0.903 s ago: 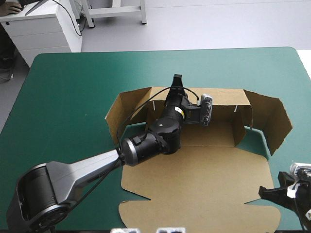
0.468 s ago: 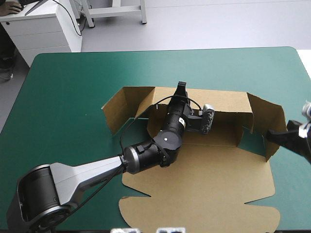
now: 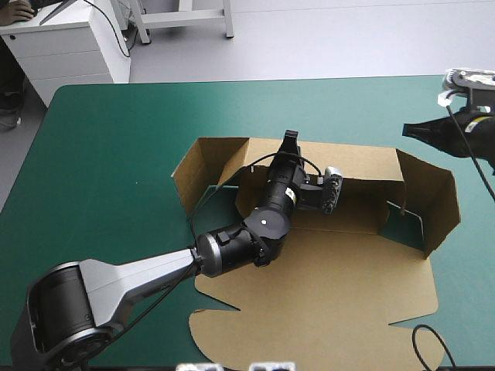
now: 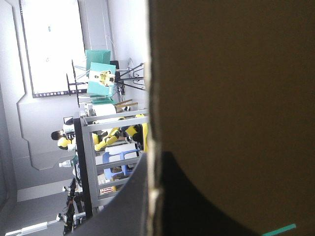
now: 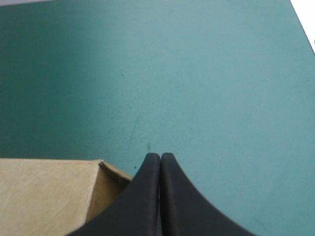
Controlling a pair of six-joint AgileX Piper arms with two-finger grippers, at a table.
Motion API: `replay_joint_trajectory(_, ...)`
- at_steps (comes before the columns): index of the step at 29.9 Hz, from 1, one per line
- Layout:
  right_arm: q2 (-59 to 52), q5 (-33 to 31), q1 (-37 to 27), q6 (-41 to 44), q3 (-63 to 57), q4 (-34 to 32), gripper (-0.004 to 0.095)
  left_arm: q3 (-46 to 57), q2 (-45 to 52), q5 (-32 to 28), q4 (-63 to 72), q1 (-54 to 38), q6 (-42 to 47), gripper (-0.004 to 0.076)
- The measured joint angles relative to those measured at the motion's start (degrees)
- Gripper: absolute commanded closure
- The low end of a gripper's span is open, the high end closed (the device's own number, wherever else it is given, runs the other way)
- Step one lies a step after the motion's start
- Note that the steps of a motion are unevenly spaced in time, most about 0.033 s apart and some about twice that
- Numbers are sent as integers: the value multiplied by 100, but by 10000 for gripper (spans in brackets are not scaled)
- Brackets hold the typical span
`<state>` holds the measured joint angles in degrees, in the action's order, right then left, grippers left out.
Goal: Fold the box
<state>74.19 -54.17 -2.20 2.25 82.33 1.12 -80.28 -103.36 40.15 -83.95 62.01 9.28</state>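
The brown box (image 3: 325, 278) lies mid-table, its base and lid flat toward the front. Its back wall (image 3: 356, 162) is raised, with the side flaps (image 3: 437, 201) angled outward. My left gripper (image 3: 289, 139) is at the top edge of that wall, left of its middle. In the left wrist view the board (image 4: 236, 98) runs between the black fingers (image 4: 130, 201), so the left gripper (image 4: 152, 155) is shut on it. My right gripper (image 3: 410, 130) hovers shut beyond the box's far right corner. Its own view shows the right gripper (image 5: 160, 156) pointing over the teal-green cover, the box corner (image 5: 44, 191) beside it.
The teal-green cover (image 3: 108, 154) stretches wide to the left of the box and beyond its back wall. The table's far right corner (image 3: 468, 81) is close to the right gripper. A white cabinet (image 3: 69, 39) stands past the far left corner.
The right arm swept from the front right corner, past the right flap, to the far right. The back wall and left flap stand a little more upright. The left gripper kept its hold.
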Motion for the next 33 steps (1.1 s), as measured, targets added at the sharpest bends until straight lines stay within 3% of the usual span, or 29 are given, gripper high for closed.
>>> replay_joint_trajectory(11, 1145, -72, 0, -373, 129, 391, 927, 0, 0, 0, 0, 0, 45, 731)
replay_joint_trajectory(33, 746, -913, -371, -1341, -196, 900, 927, 0, 0, 114, 23, 0, 254, 731)
